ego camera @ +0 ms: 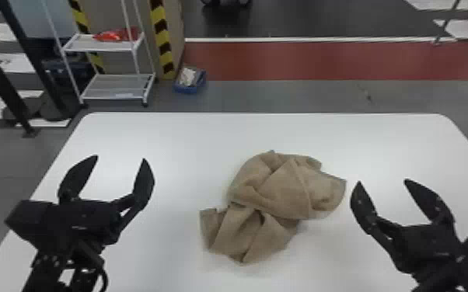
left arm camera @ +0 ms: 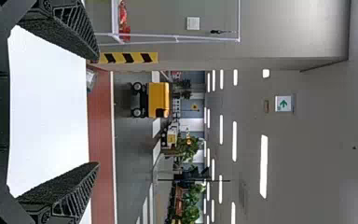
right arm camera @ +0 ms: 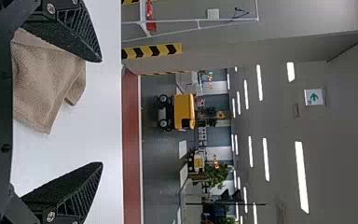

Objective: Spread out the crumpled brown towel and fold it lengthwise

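1. Well, the brown towel [ego camera: 283, 190] lies crumpled on the white table [ego camera: 190, 130], between the 2 grippers and nearer the right one; its overlapping folds hide much of the cloth.
2. The left gripper [ego camera: 120, 157] has its 2 fingers spread wide apart beside the towel; its arm is cut off by the head view's bottom edge.
3. The right gripper [ego camera: 383, 181] also has its 2 fingers well apart, on the towel's other side; its arm runs out of view at the lower right.
4. In the right wrist view, 1 finger of the right gripper [right arm camera: 101, 112] covers part of the towel.
5. The table's near edge is cut off in the head view.
6. Beyond the table stands a white rack [ego camera: 116, 80], cut off at the top, with a red item [ego camera: 116, 35] too blurred to identify.
7. Near the rack, a blue bin [ego camera: 186, 89] holds something pale, hard to make out.
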`<state>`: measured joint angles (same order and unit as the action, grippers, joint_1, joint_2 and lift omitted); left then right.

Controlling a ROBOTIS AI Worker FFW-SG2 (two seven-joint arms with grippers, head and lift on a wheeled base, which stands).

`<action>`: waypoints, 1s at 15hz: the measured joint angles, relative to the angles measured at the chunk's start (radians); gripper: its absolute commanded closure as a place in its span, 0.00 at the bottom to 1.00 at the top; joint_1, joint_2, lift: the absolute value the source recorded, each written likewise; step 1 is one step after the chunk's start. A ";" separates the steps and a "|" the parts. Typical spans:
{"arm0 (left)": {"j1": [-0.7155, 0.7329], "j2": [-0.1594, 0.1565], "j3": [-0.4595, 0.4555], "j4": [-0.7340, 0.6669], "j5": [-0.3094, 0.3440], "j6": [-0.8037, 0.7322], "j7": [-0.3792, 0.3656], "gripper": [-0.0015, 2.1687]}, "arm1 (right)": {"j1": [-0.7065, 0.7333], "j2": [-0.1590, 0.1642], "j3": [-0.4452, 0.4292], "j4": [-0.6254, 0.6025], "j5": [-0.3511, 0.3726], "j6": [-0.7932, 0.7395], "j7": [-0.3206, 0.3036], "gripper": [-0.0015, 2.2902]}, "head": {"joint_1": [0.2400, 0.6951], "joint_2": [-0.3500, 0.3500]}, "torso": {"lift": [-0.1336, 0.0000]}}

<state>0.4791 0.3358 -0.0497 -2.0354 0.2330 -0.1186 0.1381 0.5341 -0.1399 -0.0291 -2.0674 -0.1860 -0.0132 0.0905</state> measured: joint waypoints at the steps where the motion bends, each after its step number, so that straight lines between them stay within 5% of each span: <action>1: 0.005 0.000 -0.001 -0.001 -0.003 -0.002 0.001 0.04 | 0.000 0.000 0.002 -0.001 0.003 0.000 0.000 0.05 | 1.00 0.54 | 0.08; 11: 0.017 -0.001 -0.002 -0.012 -0.006 -0.007 0.006 0.04 | -0.003 -0.010 0.003 -0.007 0.006 0.033 0.003 0.09 | 1.00 0.54 | 0.08; 15: 0.016 -0.003 -0.010 -0.010 -0.007 -0.002 -0.001 0.05 | -0.033 -0.013 0.016 -0.019 0.032 0.210 0.079 0.09 | 1.00 0.57 | 0.08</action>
<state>0.4954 0.3330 -0.0594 -2.0451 0.2261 -0.1210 0.1366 0.5013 -0.1531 -0.0128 -2.0867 -0.1543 0.1970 0.1695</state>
